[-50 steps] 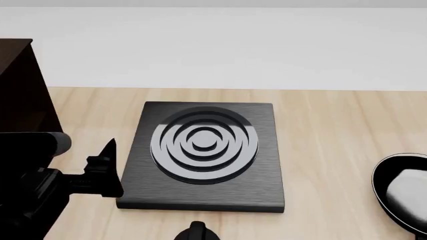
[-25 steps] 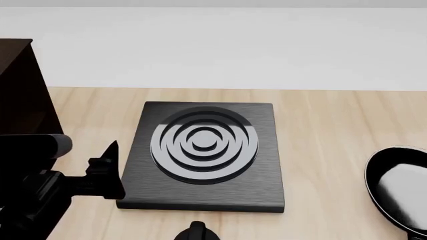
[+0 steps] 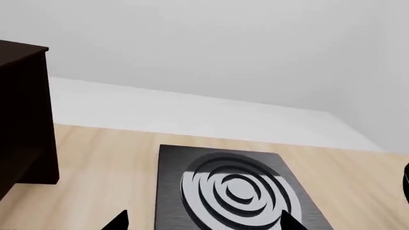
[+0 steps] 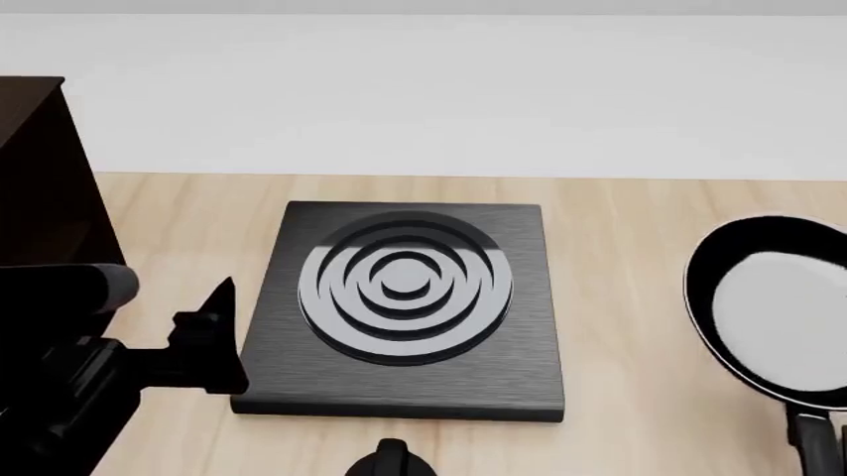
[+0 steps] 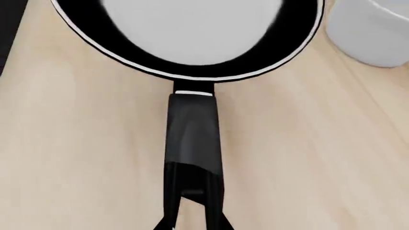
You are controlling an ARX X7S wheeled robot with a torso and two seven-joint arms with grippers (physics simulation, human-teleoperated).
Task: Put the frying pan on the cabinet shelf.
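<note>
The frying pan (image 4: 775,317) is held up above the far right of the wooden counter, its long handle pointing toward the near edge, where the right gripper (image 5: 191,211) is closed on it. The cabinet shelf (image 4: 40,178) stands well apart at the far left, across the stove plate (image 4: 404,392). The pan is black, with a pale, shiny inside. The left gripper (image 4: 212,337) hangs open and empty beside the plate, closer to the cabinet.

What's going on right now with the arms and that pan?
Right gripper jaws shut on frying pan handle. Left gripper open, empty. Stove plate between pan and cabinet.
</note>
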